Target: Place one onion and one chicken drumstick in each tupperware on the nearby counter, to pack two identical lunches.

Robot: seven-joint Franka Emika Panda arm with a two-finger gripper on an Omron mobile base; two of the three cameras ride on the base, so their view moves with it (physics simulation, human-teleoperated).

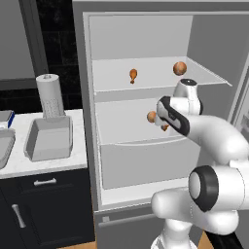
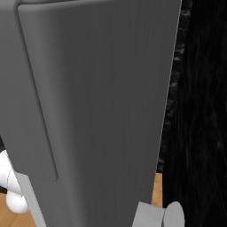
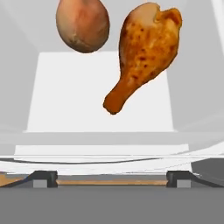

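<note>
Drumstick (image 3: 146, 52) ahead of open gripper (image 3: 112, 178)

Browns and oranges against the pale grey-white fridge (image 1: 146, 131)

On the fridge's upper shelf lie an orange-brown drumstick (image 1: 133, 75) and a russet-brown onion (image 1: 179, 68); on the shelf below, a second onion (image 3: 82, 25) is mottled tan-pink, and beside it a second drumstick (image 3: 144, 50) is golden-orange with dark speckles. Left of the fridge, the counter (image 1: 73, 163) is white and faintly marbled, bearing a grey tupperware (image 1: 48, 138).
</note>
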